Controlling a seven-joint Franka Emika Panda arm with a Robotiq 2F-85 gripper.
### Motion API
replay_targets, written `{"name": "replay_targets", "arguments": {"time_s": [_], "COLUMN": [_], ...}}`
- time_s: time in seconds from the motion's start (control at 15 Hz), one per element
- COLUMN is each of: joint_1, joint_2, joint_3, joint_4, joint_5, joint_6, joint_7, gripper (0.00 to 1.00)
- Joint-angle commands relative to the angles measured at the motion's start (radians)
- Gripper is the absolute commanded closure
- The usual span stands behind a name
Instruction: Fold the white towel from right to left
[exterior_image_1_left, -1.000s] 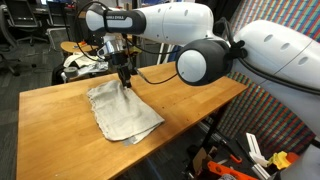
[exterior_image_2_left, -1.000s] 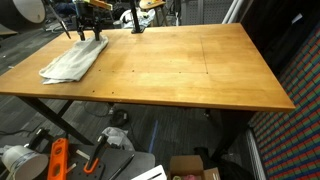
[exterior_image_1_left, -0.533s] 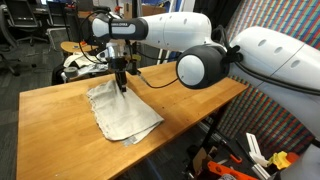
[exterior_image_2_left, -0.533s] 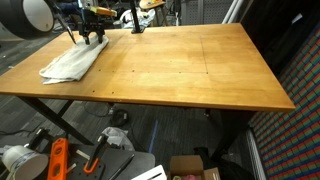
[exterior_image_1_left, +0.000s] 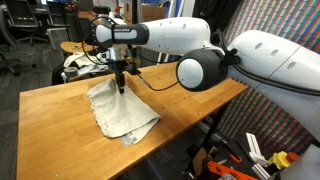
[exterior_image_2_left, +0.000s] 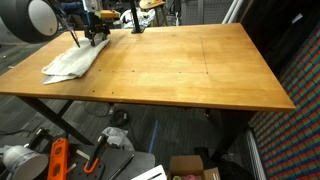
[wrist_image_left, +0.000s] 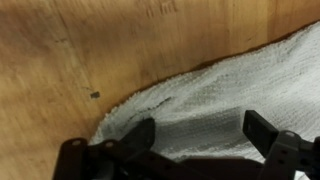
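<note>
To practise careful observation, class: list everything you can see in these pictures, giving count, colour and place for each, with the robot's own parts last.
wooden table: one, honey-brown, fills the middle of both exterior views.
white towel: one, off-white, lying wrinkled on the table near one end.
fabric bundle: one, white and dark, beyond the table's far edge.
orange tool: one, orange, on a dark grey side table near a table leg.
cardboard box: one, brown, on the floor by the table.
robot arm: one, white with dark joints, reaching over the table.
gripper: one, black, open, over the towel near its edge.
</note>
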Motion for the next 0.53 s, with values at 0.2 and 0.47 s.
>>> {"name": "replay_targets", "arguments": {"time_s": [0.2,0.47], "joint_1": [0.0,-0.012], "joint_2": [0.006,-0.023], "joint_3": [-0.024,-0.032], "joint_4": [0.011,-0.005], "joint_5": [-0.031,-0.054], "joint_6": [-0.036,-0.106], "joint_7": [-0.055,-0.163], "gripper": [0.0,0.0]}}
